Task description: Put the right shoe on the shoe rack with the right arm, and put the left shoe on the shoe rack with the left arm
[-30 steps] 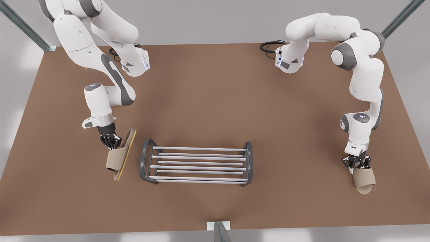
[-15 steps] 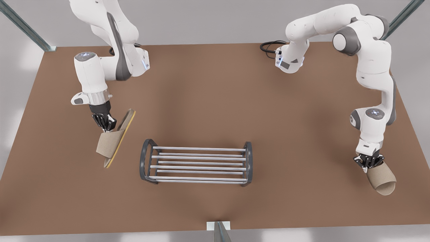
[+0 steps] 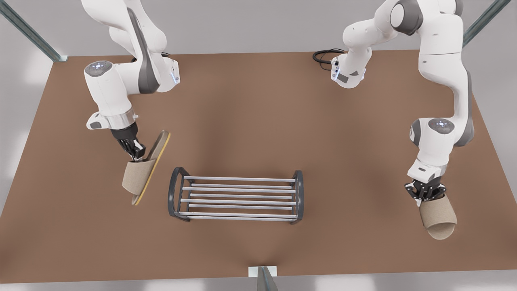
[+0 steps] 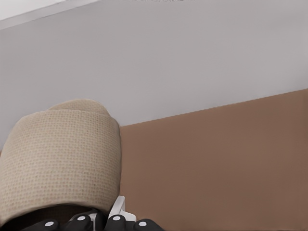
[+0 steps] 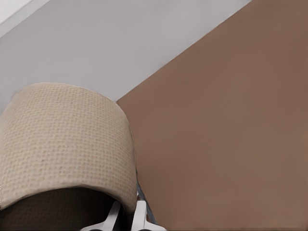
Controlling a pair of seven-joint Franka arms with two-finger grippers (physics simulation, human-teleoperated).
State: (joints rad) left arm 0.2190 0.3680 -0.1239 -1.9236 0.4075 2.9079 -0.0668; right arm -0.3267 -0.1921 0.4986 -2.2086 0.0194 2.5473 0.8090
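The right hand [image 3: 135, 152] is clamped on the right shoe [image 3: 139, 178] and holds it above the bench [image 3: 258, 121], tilted on its side, just beside the shoe rack [image 3: 236, 198] at the front view's left. The left hand [image 3: 425, 194] is closed on the strap edge of the left shoe [image 3: 438, 216], well apart from the rack at the front view's right. A black cable [image 3: 323, 54] lies at the far edge of the bench.
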